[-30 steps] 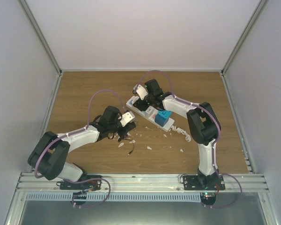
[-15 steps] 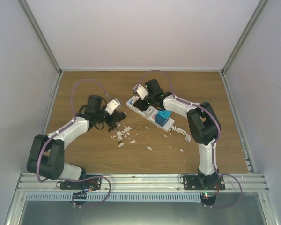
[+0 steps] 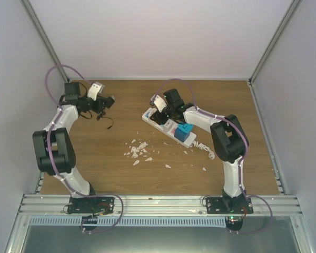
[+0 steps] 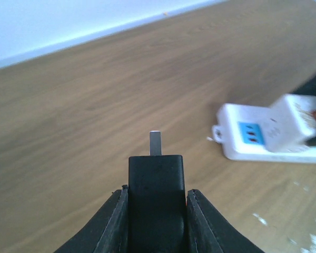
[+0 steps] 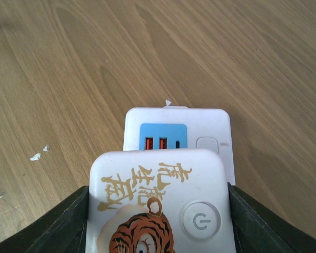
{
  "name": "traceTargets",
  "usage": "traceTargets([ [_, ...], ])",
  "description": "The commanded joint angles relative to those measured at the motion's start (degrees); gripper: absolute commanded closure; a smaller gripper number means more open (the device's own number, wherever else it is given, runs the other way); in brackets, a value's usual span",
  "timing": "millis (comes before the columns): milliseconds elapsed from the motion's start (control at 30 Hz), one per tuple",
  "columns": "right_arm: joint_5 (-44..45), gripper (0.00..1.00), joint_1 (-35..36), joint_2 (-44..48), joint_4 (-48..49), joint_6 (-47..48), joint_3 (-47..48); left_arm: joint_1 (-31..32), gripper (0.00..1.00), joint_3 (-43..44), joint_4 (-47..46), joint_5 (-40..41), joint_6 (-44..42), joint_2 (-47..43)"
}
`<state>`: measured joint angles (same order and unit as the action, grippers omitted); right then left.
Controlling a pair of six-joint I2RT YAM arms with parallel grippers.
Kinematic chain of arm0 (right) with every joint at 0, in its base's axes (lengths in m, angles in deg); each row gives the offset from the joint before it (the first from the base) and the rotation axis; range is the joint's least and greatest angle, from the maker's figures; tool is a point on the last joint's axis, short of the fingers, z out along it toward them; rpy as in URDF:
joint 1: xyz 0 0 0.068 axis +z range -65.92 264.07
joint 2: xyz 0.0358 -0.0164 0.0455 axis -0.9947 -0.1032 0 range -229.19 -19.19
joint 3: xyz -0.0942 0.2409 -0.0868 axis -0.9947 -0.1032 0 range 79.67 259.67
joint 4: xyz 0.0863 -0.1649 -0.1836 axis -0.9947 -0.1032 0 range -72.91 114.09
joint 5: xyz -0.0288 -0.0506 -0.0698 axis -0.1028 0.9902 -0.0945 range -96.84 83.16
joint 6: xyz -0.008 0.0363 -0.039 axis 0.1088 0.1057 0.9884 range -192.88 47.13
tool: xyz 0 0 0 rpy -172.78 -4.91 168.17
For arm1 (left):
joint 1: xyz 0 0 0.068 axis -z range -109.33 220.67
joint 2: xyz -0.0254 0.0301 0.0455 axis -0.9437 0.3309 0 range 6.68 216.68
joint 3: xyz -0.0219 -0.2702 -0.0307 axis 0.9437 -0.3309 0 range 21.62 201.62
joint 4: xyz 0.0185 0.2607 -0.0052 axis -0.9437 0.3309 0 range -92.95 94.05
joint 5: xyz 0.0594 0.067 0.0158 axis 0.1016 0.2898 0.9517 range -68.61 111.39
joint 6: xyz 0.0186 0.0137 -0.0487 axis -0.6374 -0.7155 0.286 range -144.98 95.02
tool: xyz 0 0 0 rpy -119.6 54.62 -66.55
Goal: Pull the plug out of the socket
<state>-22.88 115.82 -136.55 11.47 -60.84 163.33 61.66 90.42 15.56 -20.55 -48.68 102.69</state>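
Observation:
The socket, a long white power strip (image 3: 166, 126), lies diagonally at mid-table. It also shows in the left wrist view (image 4: 253, 139) and the right wrist view (image 5: 176, 132). My left gripper (image 3: 105, 101) is at the far left back, well away from the strip. It is shut on a black plug (image 4: 156, 195) with its metal prong (image 4: 155, 143) pointing outward and free of any outlet. The plug's thin black cable (image 3: 109, 124) dangles below. My right gripper (image 3: 162, 110) is shut on a white tiger-printed block (image 5: 160, 205) that sits on the strip's far end.
A blue plug (image 3: 183, 132) stands in the strip's near end, beside its coiled white cord (image 3: 204, 148). White scraps (image 3: 137, 150) are scattered on the wooden table. Grey enclosure walls stand close on the left, back and right.
My left arm has swung from mid-table to the far left back, carrying the black plug and its cable away from the strip. The right arm and the strip have not moved.

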Motion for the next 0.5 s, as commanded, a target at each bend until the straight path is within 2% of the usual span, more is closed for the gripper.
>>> traceTargets([
  [0, 1.43, 0.71, -1.48, -2.52, -7.32, 2.97, -1.76, -4.17, 0.82, 9.36, 2.42, -3.44, -2.29, 7.9],
  [467, 0.67, 0.71, -1.51, -3.55, -7.89, 3.17, -1.28, -11.46, 0.8, 32.23, 5.77, -5.32, 1.37, 31.33],
])
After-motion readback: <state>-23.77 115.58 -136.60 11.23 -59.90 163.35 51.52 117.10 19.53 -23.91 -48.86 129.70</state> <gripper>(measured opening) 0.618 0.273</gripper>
